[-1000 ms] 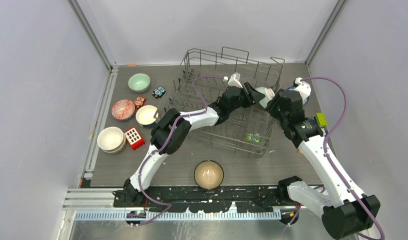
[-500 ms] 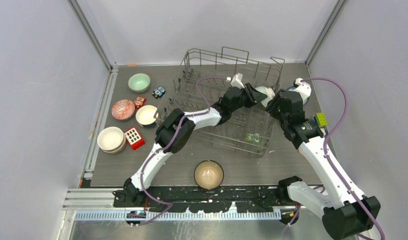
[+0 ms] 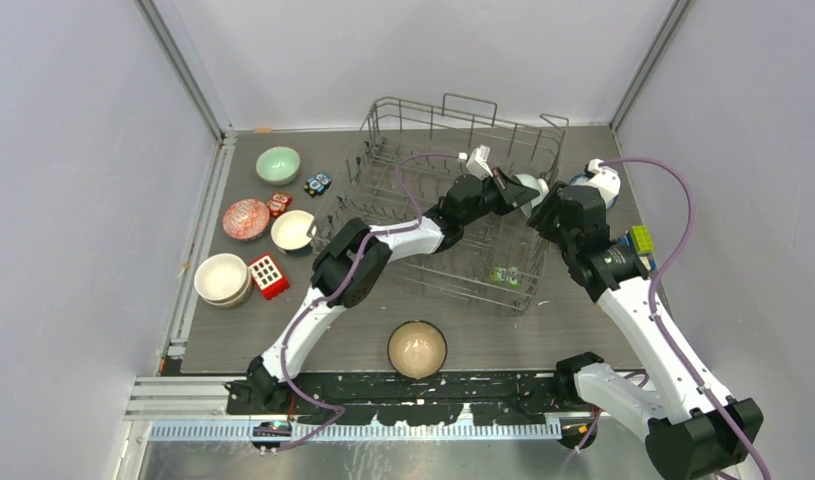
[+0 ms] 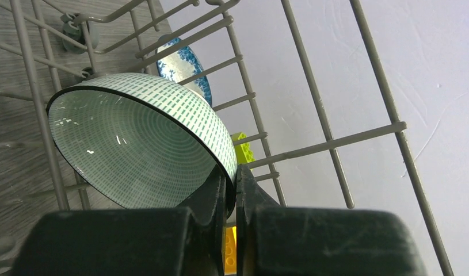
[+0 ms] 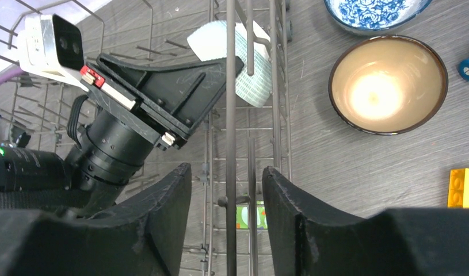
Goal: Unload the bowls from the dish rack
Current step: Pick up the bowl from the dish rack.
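Inside the right end of the grey wire dish rack (image 3: 463, 110), a white-teal bowl (image 4: 134, 149) is tipped on its side. My left gripper (image 4: 232, 178) is shut on this bowl's rim, one finger inside and one outside. From above, the bowl (image 3: 528, 184) is mostly hidden by both wrists. My right gripper (image 5: 226, 172) stands open astride the rack's right wall wires (image 5: 231, 115), holding nothing. Just outside that wall sit a blue-white patterned bowl (image 5: 373, 11) and a tan bowl with a dark rim (image 5: 387, 83).
Left of the rack lie a mint bowl (image 3: 278, 163), a pink-red bowl (image 3: 245, 218), a white bowl (image 3: 293, 230), stacked white bowls (image 3: 222, 279) and a red block (image 3: 268, 275). A tan bowl (image 3: 417, 348) sits at the front. A small green figure (image 3: 505, 274) lies in the rack.
My left gripper has reached further right into the rack and closed on the white-teal bowl's rim. The right gripper has stayed over the rack's wall, opening a little wider.
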